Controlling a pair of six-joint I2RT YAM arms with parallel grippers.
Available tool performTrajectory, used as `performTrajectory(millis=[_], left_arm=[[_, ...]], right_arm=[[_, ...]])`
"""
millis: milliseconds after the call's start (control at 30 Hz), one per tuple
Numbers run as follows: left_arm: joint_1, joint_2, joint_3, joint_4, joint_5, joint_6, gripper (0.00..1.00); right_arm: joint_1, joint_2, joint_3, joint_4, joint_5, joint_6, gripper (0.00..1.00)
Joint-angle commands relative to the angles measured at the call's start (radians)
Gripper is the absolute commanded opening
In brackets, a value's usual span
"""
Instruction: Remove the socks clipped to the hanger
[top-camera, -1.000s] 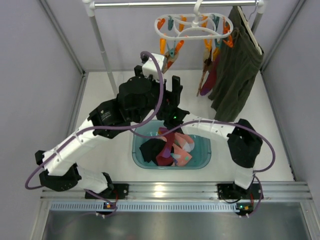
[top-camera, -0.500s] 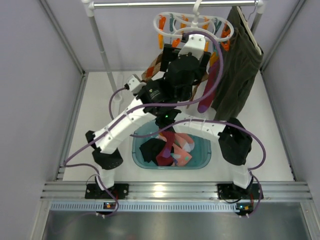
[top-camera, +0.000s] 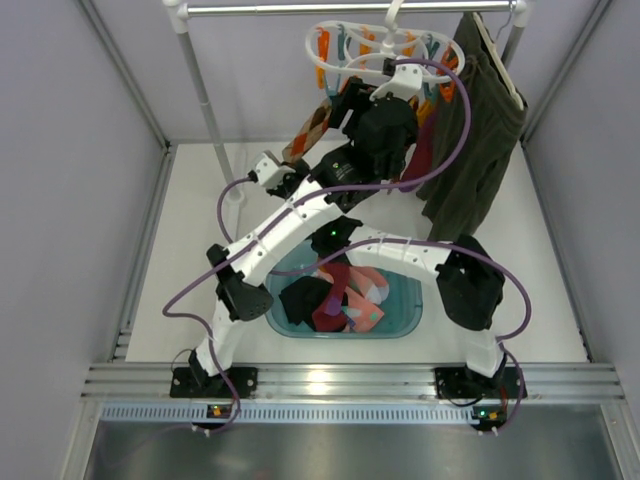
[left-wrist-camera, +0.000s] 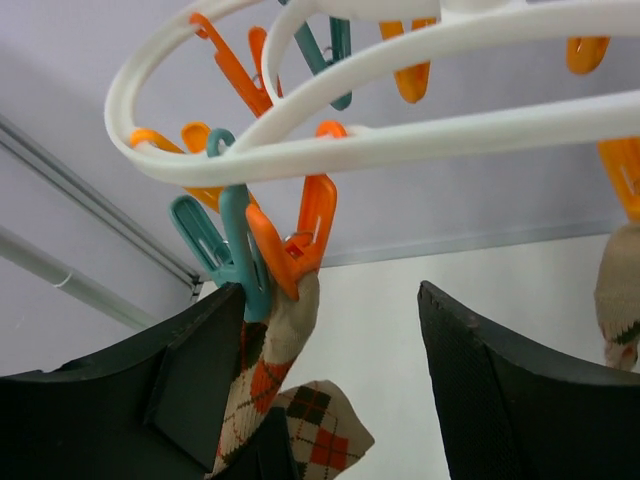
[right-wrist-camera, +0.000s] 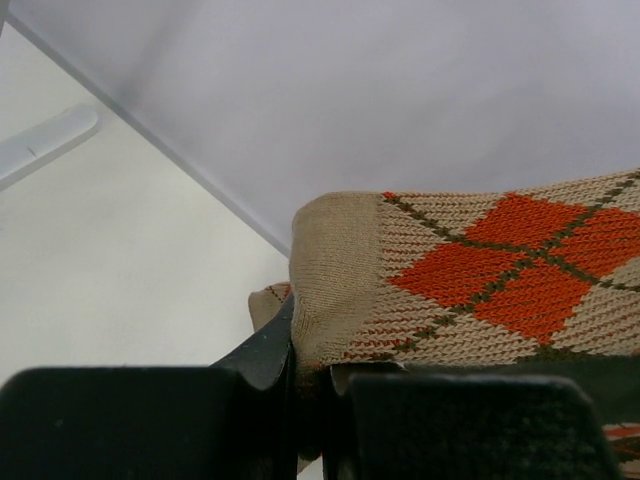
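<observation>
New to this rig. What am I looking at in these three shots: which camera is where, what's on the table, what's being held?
Two white-and-black robot arms are bolted at the table's near edge. The wide picture looks down from above and behind them. The other two pictures come from a camera on each wrist.

On the white table sits a teal basin with loose socks in it. The rail above carries a white clip hanger and an olive garment.

The left tool is up at the hanger. Its jaws are open on either side of the clipped argyle sock, which hangs from an orange clip. It grips nothing yet. The right tool, raised just below the hanger, is shut on a second argyle sock.
</observation>
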Motion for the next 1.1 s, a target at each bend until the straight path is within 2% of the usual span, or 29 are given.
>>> performTrajectory(millis=[0, 300, 500, 567, 667, 767, 867, 900, 1000, 1067], left_arm=[[0.006, 0.028, 0.029, 0.197, -0.040, 0.134, 0.73], [0.061, 0.065, 0.026, 0.262, 0.019, 0.160, 0.65], [0.077, 0.091, 0.020, 0.368, 0.020, 0.242, 0.64], [0.078, 0.092, 0.018, 0.385, 0.026, 0.265, 0.58], [0.084, 0.088, 0.018, 0.418, 0.041, 0.254, 0.42], [0.092, 0.085, 0.018, 0.420, 0.055, 0.245, 0.39], [0.095, 0.080, 0.018, 0.421, 0.069, 0.239, 0.25], [0.097, 0.074, 0.017, 0.420, 0.070, 0.236, 0.16], [0.095, 0.056, -0.014, 0.418, 0.082, 0.210, 0.00], [0.095, 0.017, -0.051, 0.418, 0.085, 0.181, 0.00]], right_arm=[[0.032, -0.022, -0.026, -0.002, -0.089, -0.014, 0.00], [0.032, -0.053, -0.089, 0.040, -0.120, -0.033, 0.00], [0.030, -0.083, -0.138, 0.090, -0.133, -0.034, 0.00], [0.030, -0.099, -0.158, 0.098, -0.141, -0.033, 0.00], [0.029, -0.122, -0.192, 0.124, -0.150, -0.029, 0.00], [0.029, -0.142, -0.220, 0.138, -0.156, -0.026, 0.00], [0.024, -0.155, -0.240, 0.149, -0.164, -0.023, 0.00], [0.023, -0.157, -0.243, 0.150, -0.164, -0.022, 0.00], [0.018, -0.175, -0.278, 0.164, -0.173, -0.011, 0.00], [0.016, -0.197, -0.318, 0.178, -0.173, 0.010, 0.00]])
